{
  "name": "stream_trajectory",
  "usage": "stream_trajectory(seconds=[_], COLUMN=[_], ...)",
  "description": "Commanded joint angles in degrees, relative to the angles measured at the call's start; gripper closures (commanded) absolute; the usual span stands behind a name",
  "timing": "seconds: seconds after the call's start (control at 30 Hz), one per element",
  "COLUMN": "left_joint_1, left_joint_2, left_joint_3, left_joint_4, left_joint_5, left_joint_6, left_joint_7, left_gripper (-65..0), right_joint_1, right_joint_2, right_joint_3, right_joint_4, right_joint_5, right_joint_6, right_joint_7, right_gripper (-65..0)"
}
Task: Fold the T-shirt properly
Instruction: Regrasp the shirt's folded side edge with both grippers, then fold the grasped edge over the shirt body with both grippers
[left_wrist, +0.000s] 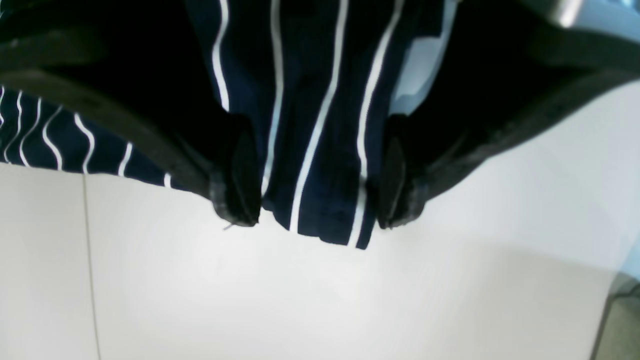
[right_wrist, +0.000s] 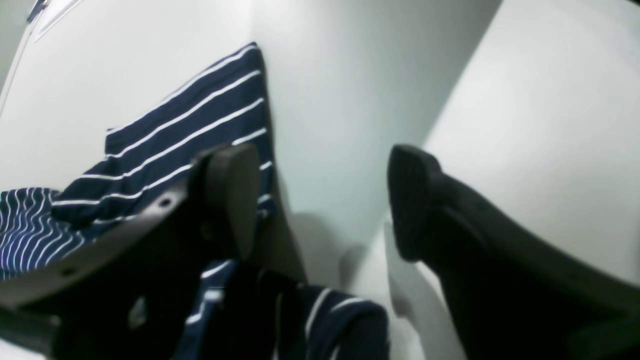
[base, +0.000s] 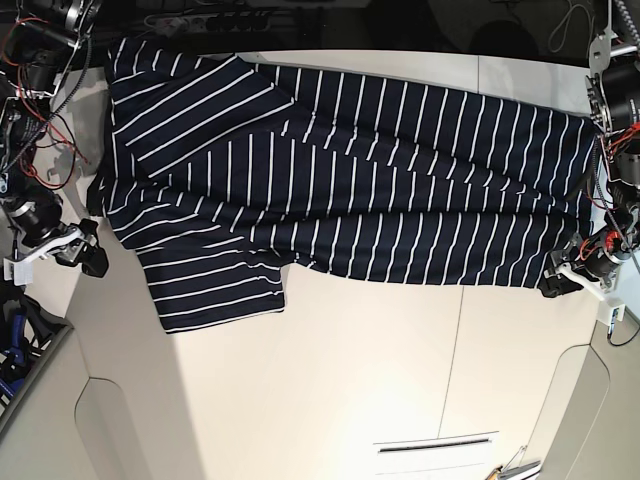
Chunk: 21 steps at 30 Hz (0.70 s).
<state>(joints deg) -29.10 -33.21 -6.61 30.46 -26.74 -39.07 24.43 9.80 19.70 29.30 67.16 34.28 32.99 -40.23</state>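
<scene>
The T-shirt (base: 350, 200), dark navy with thin white stripes, lies spread across the far half of the white table (base: 350, 380), one sleeve (base: 215, 290) pointing toward the front. My left gripper (base: 557, 280) sits at the shirt's right front corner. In the left wrist view a strip of the T-shirt (left_wrist: 320, 125) lies between the two black fingers (left_wrist: 240, 170), and the left gripper (left_wrist: 317, 190) stands part open around it. My right gripper (base: 92, 252) is at the shirt's left edge. It is open (right_wrist: 320, 200), with bare table between its fingers and the T-shirt (right_wrist: 190, 125) beside it.
Arm hardware and red cables (base: 35, 90) crowd the table's left edge, and more cabling (base: 615, 130) runs along the right edge. A seam (base: 455, 350) crosses the tabletop. A thin slot (base: 435, 445) sits near the front edge, where the table corners curve inward.
</scene>
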Motion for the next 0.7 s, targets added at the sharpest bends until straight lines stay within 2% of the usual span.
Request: stream_trajectory(seconds=[0.0, 0.2, 0.33, 0.53, 0.67], left_joint_1=[-1.0, -1.0, -1.0, -1.0, -1.0], left_joint_2=[-0.9, -0.9, -0.9, -0.9, -0.9], left_joint_3=[0.0, 0.0, 0.0, 0.0, 0.0], left_joint_4=[0.5, 0.5, 0.5, 0.5, 0.5], left_joint_5=[-0.2, -0.2, -0.2, -0.9, -0.9], left_joint_6=[-0.9, -0.9, -0.9, -0.9, -0.9], left_joint_7=[1.1, 2.0, 2.0, 2.0, 2.0], left_gripper=[-39.7, -39.7, -39.7, -39.7, -39.7], right_joint_1=[2.2, 9.2, 12.7, 13.5, 13.5], right_joint_2=[1.1, 1.1, 1.1, 0.7, -0.9], right_joint_3=[0.3, 0.0, -2.5, -10.9, -13.9], right_joint_4=[-0.8, -13.6, -20.0, -22.2, -22.2], right_joint_5=[0.8, 0.6, 0.6, 1.0, 1.0], right_joint_6=[0.2, 0.4, 0.5, 0.4, 0.5], right_joint_7=[1.7, 3.4, 4.1, 4.4, 4.1], right_gripper=[-40.1, -40.1, -40.1, -40.1, -40.1])
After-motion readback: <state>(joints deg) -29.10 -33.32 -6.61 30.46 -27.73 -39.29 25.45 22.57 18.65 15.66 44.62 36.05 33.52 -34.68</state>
